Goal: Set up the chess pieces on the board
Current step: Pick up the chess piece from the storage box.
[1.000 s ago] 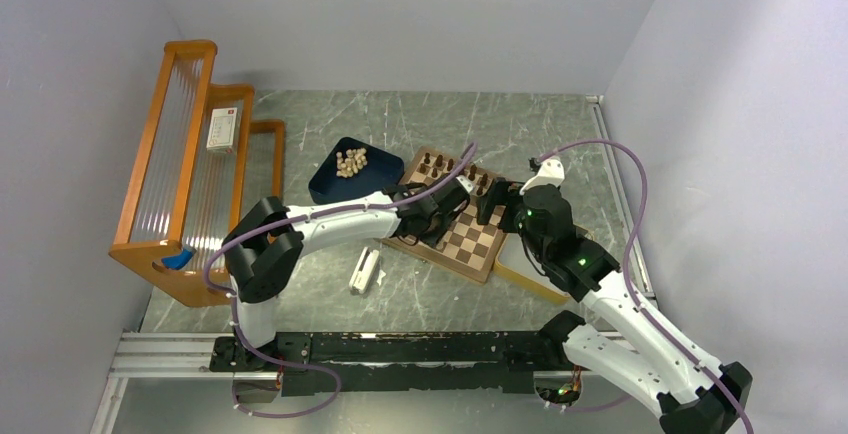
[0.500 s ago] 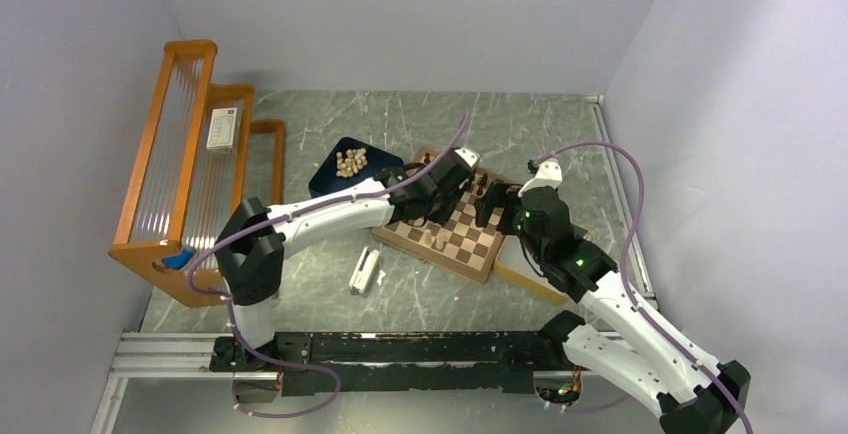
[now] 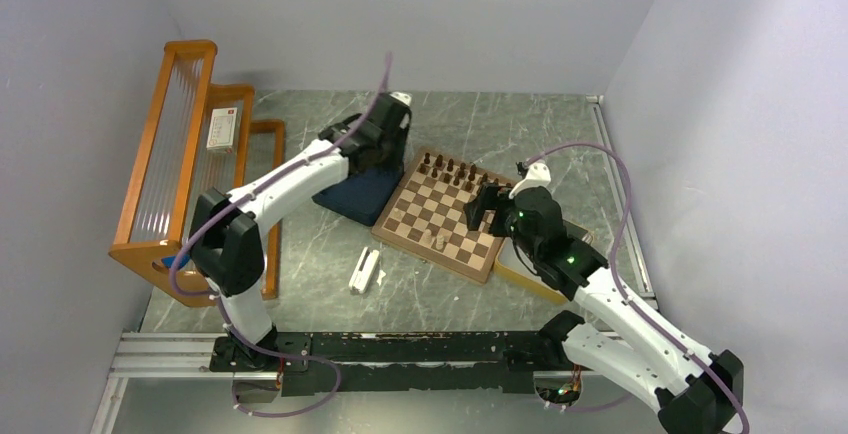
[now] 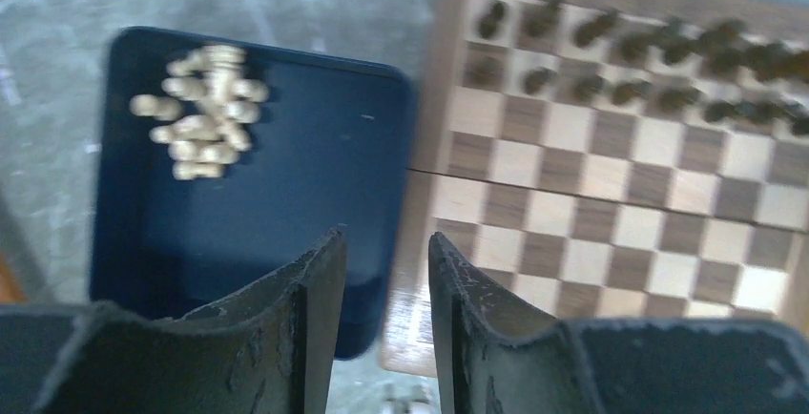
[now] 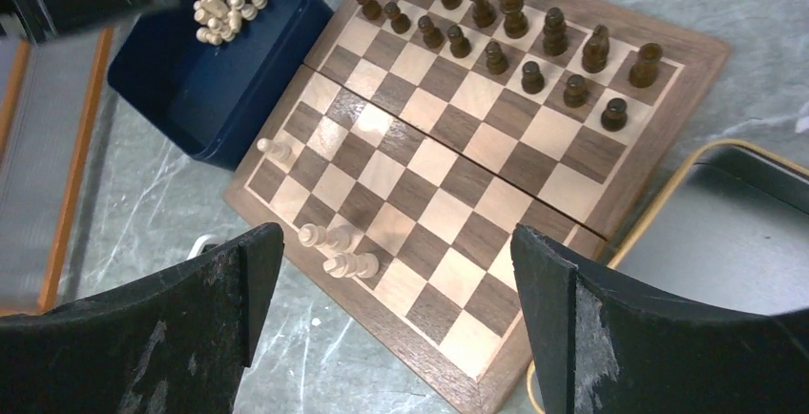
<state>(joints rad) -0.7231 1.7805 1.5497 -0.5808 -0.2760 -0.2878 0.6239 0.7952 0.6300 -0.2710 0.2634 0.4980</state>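
While the dark pieces (image 5: 496, 28) stand in two full rows along the far side of the board (image 5: 434, 161), the near side holds only three light pieces (image 5: 351, 264), close to its near-left edge, so the pale army looks barely begun. Most of the pale pieces (image 4: 202, 109) lie heaped in the far-left corner of the blue tray (image 4: 305, 175), which sits just beside the board's left edge. The left gripper (image 4: 384, 238) hangs above the near-right part of that tray with its fingers a narrow gap apart and nothing between them. The step in hand appears to be fetching another pale piece. That calls for carrying the left gripper across to the heap, lowering it over a single piece, and closing on that one without nudging the others. The pile is tight, so two could come up together, or one could slip sideways. The right gripper (image 5: 396, 233) hovers over the board's near half, spread wide and empty, with the yellow-rimmed tray (image 5: 725, 204) at the board's right.
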